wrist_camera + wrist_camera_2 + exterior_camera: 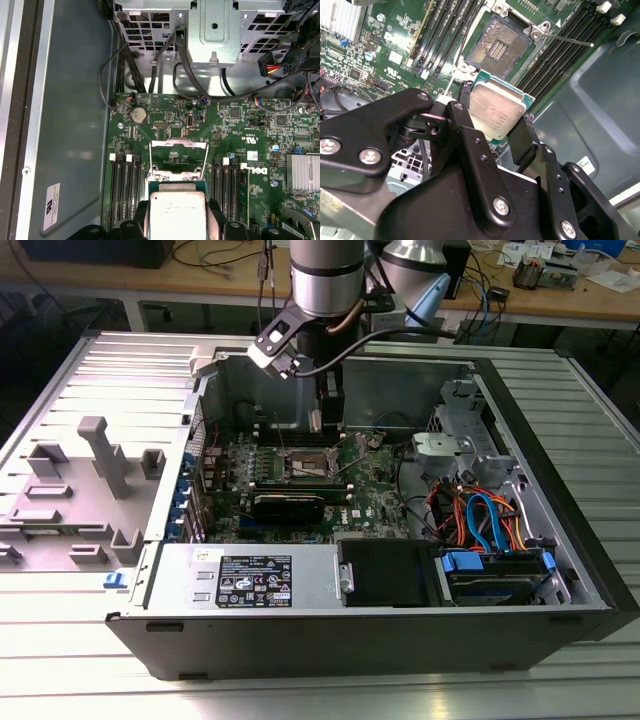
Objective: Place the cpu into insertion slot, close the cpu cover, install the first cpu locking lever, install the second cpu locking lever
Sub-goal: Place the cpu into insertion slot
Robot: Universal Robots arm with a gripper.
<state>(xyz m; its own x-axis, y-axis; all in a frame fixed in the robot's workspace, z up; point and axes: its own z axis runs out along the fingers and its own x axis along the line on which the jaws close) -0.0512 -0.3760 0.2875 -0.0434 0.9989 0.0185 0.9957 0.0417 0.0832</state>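
**CPU in jaws, above empty socket: none of the four steps complete**

- Jaws: narrowed onto two opposite edges of the cpu (497,112), metal top facing the wrist cameras.
- The cpu: carried clear of the board, just beside the insertion slot (495,47) in the second wrist view and not seated in it.
- The insertion slot: empty, its dark contact field fully exposed.
- The cpu cover (178,144): swung up and open, the board visible through its window.
- Locking lever (567,40): a thin rod standing free of its catch. I cannot make out the second lever with certainty.
- Surroundings: green circuit board (395,55), black memory slots (440,35), open computer case (300,625) lying on the ribbed metal desk (330,695).
- Progress, as judged: placing, closing and both levers remain.
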